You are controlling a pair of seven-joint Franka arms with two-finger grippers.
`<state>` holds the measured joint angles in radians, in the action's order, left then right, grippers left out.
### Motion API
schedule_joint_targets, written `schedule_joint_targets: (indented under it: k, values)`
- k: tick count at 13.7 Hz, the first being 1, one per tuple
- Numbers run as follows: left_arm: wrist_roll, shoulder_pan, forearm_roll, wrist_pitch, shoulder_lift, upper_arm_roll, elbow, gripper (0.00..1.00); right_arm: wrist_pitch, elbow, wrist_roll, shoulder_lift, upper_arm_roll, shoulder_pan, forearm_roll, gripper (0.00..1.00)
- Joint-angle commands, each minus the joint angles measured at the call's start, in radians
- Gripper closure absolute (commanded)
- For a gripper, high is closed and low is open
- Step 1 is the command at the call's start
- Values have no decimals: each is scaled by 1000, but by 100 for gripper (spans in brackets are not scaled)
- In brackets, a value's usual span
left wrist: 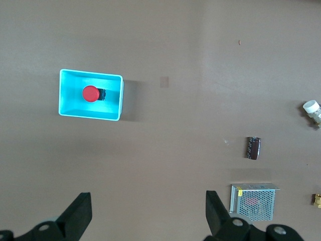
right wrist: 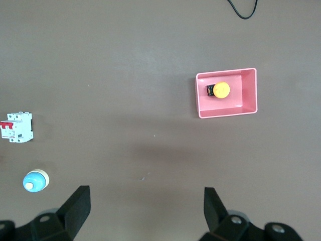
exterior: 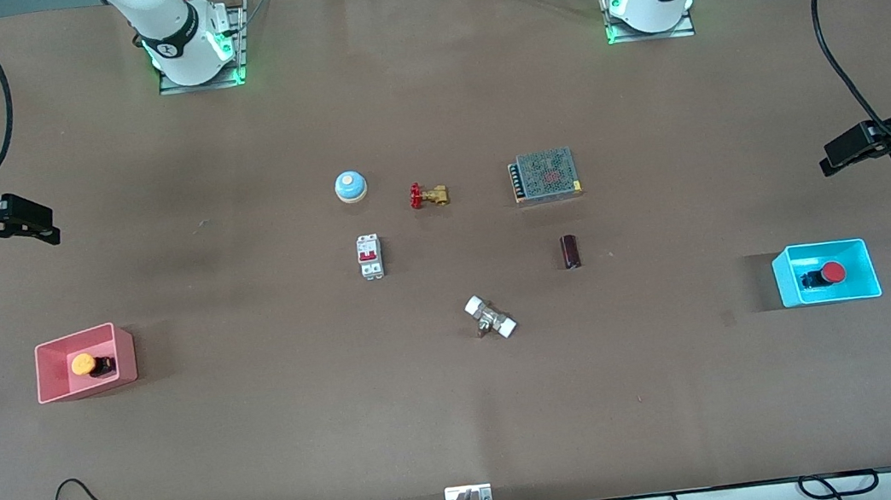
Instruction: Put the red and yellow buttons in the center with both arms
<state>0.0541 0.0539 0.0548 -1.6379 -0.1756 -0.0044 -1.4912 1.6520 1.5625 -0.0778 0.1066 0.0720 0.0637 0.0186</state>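
Observation:
The red button point(exterior: 831, 273) lies in the cyan bin point(exterior: 868, 282) at the left arm's end of the table; it also shows in the left wrist view point(left wrist: 90, 94). The yellow button point(exterior: 85, 364) lies in the pink bin point(exterior: 50, 384) at the right arm's end; it also shows in the right wrist view point(right wrist: 221, 90). My left gripper point(exterior: 829, 158) is open and empty, up over bare table, apart from the cyan bin point(left wrist: 113, 109). My right gripper point(exterior: 46, 227) is open and empty, up over bare table, apart from the pink bin point(right wrist: 228, 111).
In the table's middle stand a blue-and-white dome point(exterior: 350, 186), a brass valve with a red handwheel point(exterior: 429, 195), a white circuit breaker point(exterior: 370, 256), a metal mesh box point(exterior: 546, 176), a dark cylinder point(exterior: 571, 251) and a white-ended fitting point(exterior: 490, 317).

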Motion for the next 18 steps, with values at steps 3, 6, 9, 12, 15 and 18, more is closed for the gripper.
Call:
schedule_joint_targets:
  k: [3, 6, 9, 12, 15, 18]
  values:
    - [-17, 3, -15, 10, 13, -3, -3, 0, 5, 11, 4, -8, -3, 27, -58, 0]
    - [-10, -6, -10, 9, -36, -3, 12, 0, 14, 11, -5, 1, -3, 30, -58, 0]
    - [-19, -5, -10, 9, -146, -3, 54, 0, 34, 11, -3, 28, -3, 31, -57, 0]
    - [-20, 0, -12, -63, -293, 9, 92, 0, 17, 13, -13, 67, -1, 36, -54, 0]
    - [-33, 67, 2, -193, -404, 4, 97, 0, 28, 27, -150, 102, -3, 79, -42, 0]
    - [-101, 99, -4, -371, -472, 7, 91, 0, 152, 27, -201, 189, -1, 139, -32, 0]
